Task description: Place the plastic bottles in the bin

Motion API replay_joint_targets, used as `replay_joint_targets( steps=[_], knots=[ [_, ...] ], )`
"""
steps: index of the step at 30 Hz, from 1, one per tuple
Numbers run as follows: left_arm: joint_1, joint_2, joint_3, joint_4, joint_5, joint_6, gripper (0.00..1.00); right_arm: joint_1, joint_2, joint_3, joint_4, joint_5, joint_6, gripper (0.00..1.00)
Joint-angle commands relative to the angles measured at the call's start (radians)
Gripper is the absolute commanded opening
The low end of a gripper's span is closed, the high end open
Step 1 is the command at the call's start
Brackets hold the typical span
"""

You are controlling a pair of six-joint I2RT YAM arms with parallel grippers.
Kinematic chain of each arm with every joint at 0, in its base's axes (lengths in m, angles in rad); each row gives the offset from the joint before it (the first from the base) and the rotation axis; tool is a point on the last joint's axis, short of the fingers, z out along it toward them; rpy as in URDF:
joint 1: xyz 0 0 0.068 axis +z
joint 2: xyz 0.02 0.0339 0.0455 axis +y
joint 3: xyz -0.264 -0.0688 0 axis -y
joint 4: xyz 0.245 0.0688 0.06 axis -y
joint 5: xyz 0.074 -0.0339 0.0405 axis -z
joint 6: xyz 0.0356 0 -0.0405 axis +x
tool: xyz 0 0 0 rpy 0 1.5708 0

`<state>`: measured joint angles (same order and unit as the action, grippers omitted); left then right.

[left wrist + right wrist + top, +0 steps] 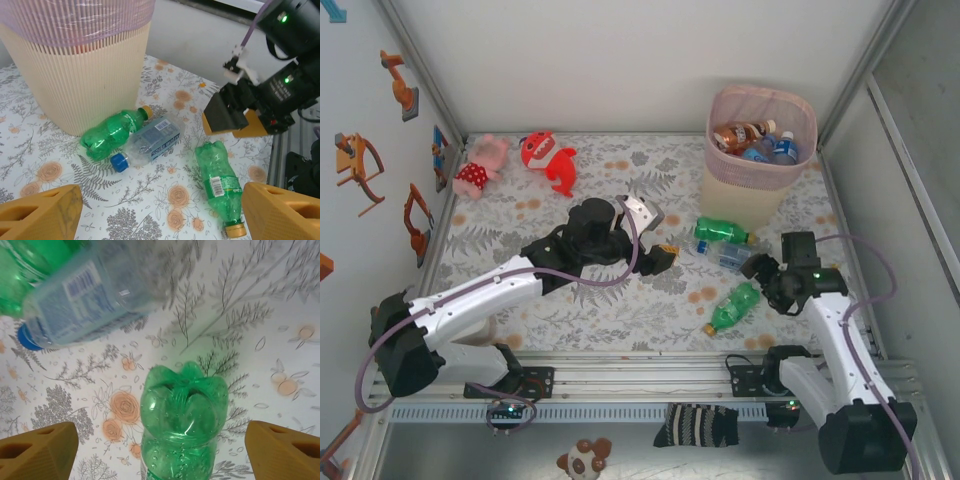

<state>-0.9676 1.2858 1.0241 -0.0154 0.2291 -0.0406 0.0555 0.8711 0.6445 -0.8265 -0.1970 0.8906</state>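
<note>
The bin (760,150), pink on top and cream below, stands at the back right with several plastic bottles (750,135) inside. Three bottles lie on the floral cloth in front of it: a green one (723,231) (112,134), a clear blue-capped one (732,256) (150,140) (95,295), and another green one (735,306) (220,185) (182,410). My right gripper (765,268) (162,452) is open, its fingers above and just behind that last bottle's base without touching it. To the left of the bottles, my left gripper (660,242) (160,215) is open and holds nothing.
A pink plush toy (480,165) and a red one (548,160) lie at the back left. White walls close in the table on three sides. A striped sock (695,425) hangs off the front rail between the arm bases.
</note>
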Motion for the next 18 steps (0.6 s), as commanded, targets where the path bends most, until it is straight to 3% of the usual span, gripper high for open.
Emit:
replay_joint_targets(
  steps=[1,9,18],
  knots=[
    [0.006,-0.023,-0.002,0.015,-0.014,-0.008,0.82,-0.005,0.029,-0.053,0.09,-0.089,0.053,0.87],
    [0.006,-0.016,0.002,0.012,-0.021,-0.013,0.82,-0.003,0.141,-0.136,0.191,-0.093,0.052,0.87],
    [0.006,-0.015,0.002,0.011,-0.032,-0.017,0.82,-0.004,0.247,-0.151,0.275,-0.066,0.036,0.79]
  ],
)
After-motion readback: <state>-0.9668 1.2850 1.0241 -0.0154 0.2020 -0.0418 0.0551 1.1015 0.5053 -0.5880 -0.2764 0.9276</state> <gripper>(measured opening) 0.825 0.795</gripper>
